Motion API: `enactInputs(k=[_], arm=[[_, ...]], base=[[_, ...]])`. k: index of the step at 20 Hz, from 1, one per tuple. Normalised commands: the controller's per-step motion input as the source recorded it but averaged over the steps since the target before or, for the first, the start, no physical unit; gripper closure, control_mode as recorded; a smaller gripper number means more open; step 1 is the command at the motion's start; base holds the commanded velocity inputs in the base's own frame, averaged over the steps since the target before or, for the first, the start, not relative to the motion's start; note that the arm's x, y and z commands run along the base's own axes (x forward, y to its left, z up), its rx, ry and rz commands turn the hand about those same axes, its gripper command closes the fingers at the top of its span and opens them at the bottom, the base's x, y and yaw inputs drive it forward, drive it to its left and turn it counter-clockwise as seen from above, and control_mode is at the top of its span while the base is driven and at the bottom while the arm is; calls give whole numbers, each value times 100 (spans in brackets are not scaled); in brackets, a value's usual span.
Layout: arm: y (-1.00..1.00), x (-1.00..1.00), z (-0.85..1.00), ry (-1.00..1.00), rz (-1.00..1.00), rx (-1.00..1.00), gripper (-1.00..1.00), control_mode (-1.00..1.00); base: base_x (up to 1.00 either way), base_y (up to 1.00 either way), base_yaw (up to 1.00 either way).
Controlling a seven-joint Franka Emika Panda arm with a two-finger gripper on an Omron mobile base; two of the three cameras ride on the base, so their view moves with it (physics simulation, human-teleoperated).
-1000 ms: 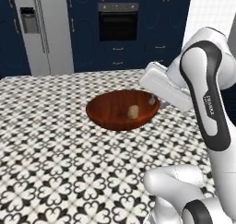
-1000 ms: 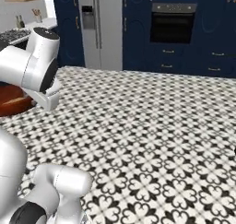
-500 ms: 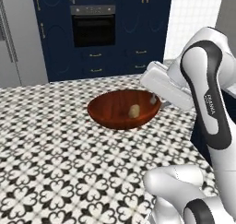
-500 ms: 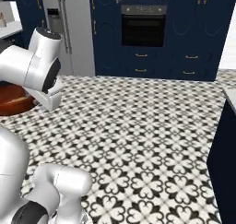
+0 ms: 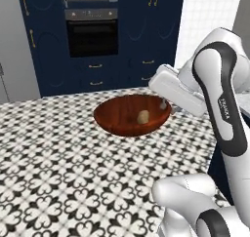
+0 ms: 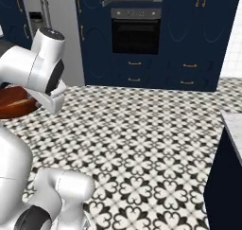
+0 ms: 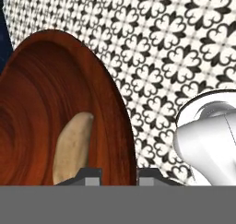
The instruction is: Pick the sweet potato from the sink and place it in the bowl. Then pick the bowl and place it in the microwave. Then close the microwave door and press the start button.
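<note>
arm pose: the white franka arm rises, bends at a dark elbow and reaches down and across to the bowl's rim; in the right base view its white wrist link stands in front of the bowl.
gripper: the two-finger gripper straddles the near rim, one dark fingertip inside the wall and the other outside it.
finger state: narrowed and grasping the rim of the bowl.
bowl: the wide, shallow, glossy reddish-brown wooden bowl hangs level from the fingers above the black-and-white patterned tile floor; its edge shows at and its wall at.
sweet potato: the small elongated tan tuber lies inside the bowl, just beyond the inner fingertip.
writing: white lettering along the forearm link's dark band reads FRANKA.
background: a black built-in oven set in navy cabinets.
</note>
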Motion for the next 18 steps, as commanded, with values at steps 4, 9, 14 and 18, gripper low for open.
enactInputs(k=[4, 9, 14, 18], arm=[[0, 0, 0, 0, 0, 0, 100, 100], [0, 0, 0, 0, 0, 0, 100, 100], [0, 0, 0, 0, 0, 0, 100, 100], [0, 0, 0, 0, 0, 0, 100, 100]], base=[[100, -12, 0], [100, -26, 0], [100, -54, -1], [100, -51, -2]])
